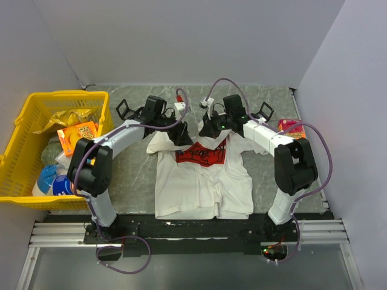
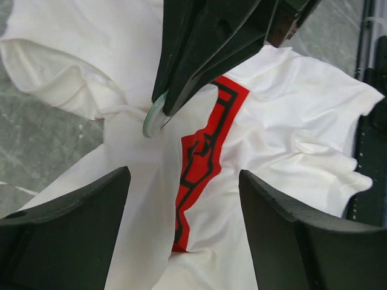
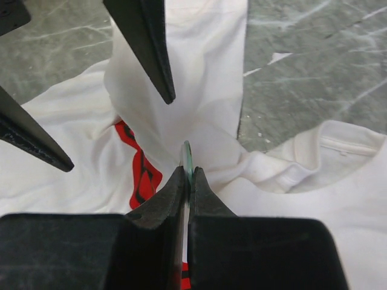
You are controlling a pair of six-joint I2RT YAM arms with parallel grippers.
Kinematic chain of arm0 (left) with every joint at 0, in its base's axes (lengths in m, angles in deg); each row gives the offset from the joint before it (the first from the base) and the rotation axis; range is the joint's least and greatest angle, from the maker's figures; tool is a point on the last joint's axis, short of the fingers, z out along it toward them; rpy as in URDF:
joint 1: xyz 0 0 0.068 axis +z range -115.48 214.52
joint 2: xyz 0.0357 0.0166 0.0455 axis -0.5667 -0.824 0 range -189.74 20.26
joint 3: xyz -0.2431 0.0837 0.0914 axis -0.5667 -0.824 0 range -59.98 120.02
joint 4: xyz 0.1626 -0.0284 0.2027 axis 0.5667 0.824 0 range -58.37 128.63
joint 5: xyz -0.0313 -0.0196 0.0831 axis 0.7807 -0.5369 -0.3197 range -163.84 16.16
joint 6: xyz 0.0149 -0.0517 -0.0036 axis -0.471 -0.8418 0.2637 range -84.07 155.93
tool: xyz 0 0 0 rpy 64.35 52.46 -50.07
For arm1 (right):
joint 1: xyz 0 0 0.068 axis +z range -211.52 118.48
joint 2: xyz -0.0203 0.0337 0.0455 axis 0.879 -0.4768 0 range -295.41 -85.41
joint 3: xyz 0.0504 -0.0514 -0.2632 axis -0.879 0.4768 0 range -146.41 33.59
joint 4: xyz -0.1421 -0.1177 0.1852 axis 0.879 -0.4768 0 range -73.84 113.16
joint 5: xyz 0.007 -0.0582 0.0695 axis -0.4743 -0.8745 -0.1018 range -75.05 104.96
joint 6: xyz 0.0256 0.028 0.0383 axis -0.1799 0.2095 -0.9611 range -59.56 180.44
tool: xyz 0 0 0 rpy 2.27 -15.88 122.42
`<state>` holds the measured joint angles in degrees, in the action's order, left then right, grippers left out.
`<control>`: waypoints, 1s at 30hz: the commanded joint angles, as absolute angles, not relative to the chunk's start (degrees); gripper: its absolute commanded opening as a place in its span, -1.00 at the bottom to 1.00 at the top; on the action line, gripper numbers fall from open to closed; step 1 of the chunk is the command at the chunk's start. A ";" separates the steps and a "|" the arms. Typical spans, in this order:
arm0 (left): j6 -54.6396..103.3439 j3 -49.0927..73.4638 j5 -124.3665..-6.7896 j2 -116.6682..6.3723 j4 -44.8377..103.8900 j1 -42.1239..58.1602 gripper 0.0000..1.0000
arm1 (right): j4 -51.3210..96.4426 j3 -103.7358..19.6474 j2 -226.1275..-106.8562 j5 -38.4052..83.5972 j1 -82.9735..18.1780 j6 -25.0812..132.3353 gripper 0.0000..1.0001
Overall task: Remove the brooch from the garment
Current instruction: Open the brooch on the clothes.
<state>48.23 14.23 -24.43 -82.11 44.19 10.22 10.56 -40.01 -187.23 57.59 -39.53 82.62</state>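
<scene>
**Brooch pinched above the red print, left fingers standing wide**

Basket [image 1: 60, 95], yellow and holding packets, is sitting at nine o'clock of the garment [image 1: 199, 181], well apart from the work. From that side the left gripper [image 2: 184, 175] is hovering well above the table, by the raised cloth. Its fingers [image 2: 72, 229] are spread wide, with only white cloth and the edge of the red print showing between them. They are touching nothing, and are probably placed there to close on the raised cloth or the brooch.

The garment is lying flat on the table [image 1: 133, 175] except near the collar, where the cloth is bunching up into a peak. At that peak, at about twelve o'clock of the print, the brooch [image 3: 187, 154] is showing as a thin pale-green disc seen edge-on.

The right gripper [image 3: 187, 172], reaching in from three o'clock, is clamping its fingers [image 3: 163, 199] together on that disc. It is gripping the rim, so a pull would go away from the cloth. The gathered cloth is suggesting that the pin is not yet free, though the fastening itself is hidden. A pink packet [image 1: 289, 127] is lying at two o'clock, beside the right arm.
</scene>
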 commanded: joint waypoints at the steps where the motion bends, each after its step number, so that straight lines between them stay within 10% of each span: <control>1: 48.67 13.93 -28.83 -78.53 41.21 8.94 0.60 | 14.80 -40.15 -184.64 51.44 -39.29 80.75 -1.00; 30: 45.77 11.39 -56.09 -84.24 33.13 -4.24 0.17 | 14.63 -40.85 -185.34 53.80 -41.93 77.32 -1.00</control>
